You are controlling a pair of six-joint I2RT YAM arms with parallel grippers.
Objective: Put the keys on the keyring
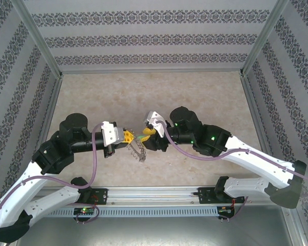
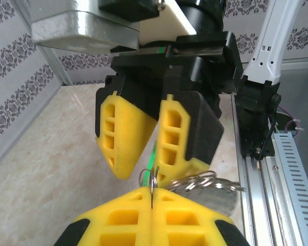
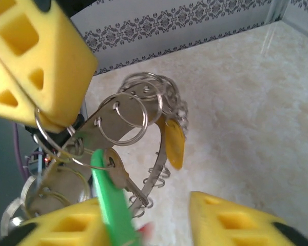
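Mid-frame in the top view, the left gripper (image 1: 127, 136) pinches the keyring (image 1: 138, 150) with closed jaws to steady it, likely so the right gripper (image 3: 154, 218), jaws apart, can work the green key (image 3: 110, 200) beside its lower-left finger.

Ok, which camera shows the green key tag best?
Right wrist: the green key tag runs full length, close up, beside a silver key. Left wrist catches a thin green sliver between the right gripper's fingers; top external gives a tiny green speck.
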